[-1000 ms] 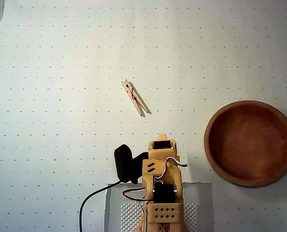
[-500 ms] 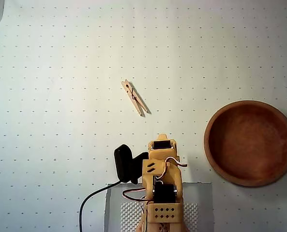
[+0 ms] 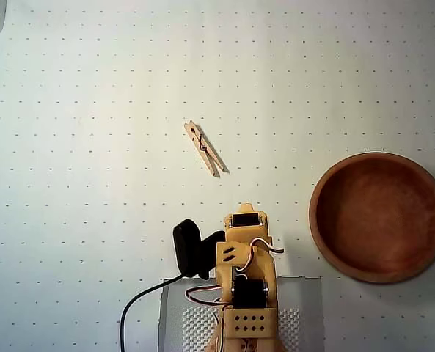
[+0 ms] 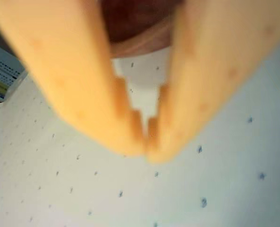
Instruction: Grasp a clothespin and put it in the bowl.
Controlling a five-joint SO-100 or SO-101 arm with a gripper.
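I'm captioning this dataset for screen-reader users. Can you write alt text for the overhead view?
A small wooden clothespin lies diagonally on a pale dotted mat, untouched, just beyond the folded yellow robot arm at the bottom edge. An empty reddish-brown wooden bowl sits apart at the right of the view.

In the overhead view, taking the arm as the landmark: it is sitting at the bottom middle of the table, its base resting on a mat at the bottom edge. The clothespin is lying flat on the table above the arm and a little to its left, clearly apart from it, slanting from upper left to lower right. The bowl is sitting on the table to the arm's right, near the right edge, well apart from the clothespin. A cable is trailing from the arm's left side toward the bottom edge.
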